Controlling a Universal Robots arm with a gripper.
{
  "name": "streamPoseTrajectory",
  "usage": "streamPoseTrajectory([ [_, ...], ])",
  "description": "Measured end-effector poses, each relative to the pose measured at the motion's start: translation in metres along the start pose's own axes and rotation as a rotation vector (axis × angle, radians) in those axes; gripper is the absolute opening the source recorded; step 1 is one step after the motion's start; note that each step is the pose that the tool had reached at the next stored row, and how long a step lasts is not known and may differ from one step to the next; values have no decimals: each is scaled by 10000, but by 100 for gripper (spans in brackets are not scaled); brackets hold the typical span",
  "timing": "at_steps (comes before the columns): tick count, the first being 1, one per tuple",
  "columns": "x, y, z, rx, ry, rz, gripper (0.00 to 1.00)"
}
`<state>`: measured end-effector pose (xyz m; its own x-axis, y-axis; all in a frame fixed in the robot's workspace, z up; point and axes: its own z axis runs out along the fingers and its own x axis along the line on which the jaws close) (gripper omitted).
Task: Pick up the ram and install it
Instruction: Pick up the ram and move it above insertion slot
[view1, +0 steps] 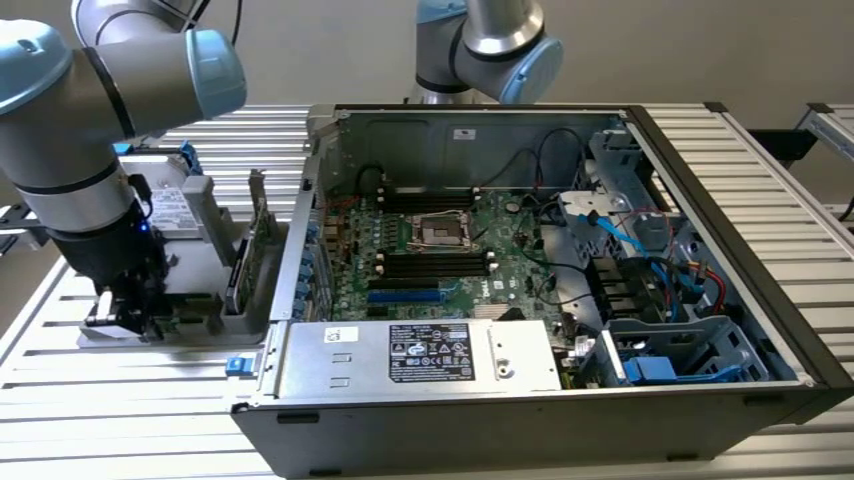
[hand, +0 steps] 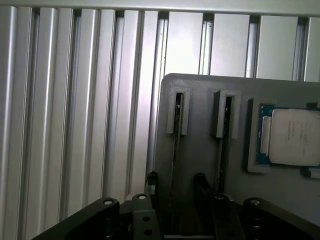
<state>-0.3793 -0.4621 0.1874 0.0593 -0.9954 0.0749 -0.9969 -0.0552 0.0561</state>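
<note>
1. Exterior view: the tool (view1: 123, 305) hangs low over a grey holder (view1: 200, 318) on the slatted surface (view1: 120, 400), at the exterior view's left of the open computer case (view1: 534, 432); the power supply (view1: 414, 355) bears a black-and-white label (view1: 430, 352), its print too small to read.
2. Wrist view: the tool (hand: 175, 184) is released; its fingers (hand: 151, 182) stand apart on either side of the ram (hand: 177, 150), which sits edge-on in a slot of the holder; the processor (hand: 295, 137) lies in a recess nearby, its lid's print unreadable.
</note>
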Motion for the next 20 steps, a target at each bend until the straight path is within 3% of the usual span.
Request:
streamPoseTrajectory([
  [12, 18, -37, -1, 0, -28, 16, 42],
  [15, 18, -37, -1, -1, -29, 22, 34],
  [17, 19, -37, -1, -1, -27, 28, 21],
  [20, 19, -37, -1, -3, -29, 38, 14],
])
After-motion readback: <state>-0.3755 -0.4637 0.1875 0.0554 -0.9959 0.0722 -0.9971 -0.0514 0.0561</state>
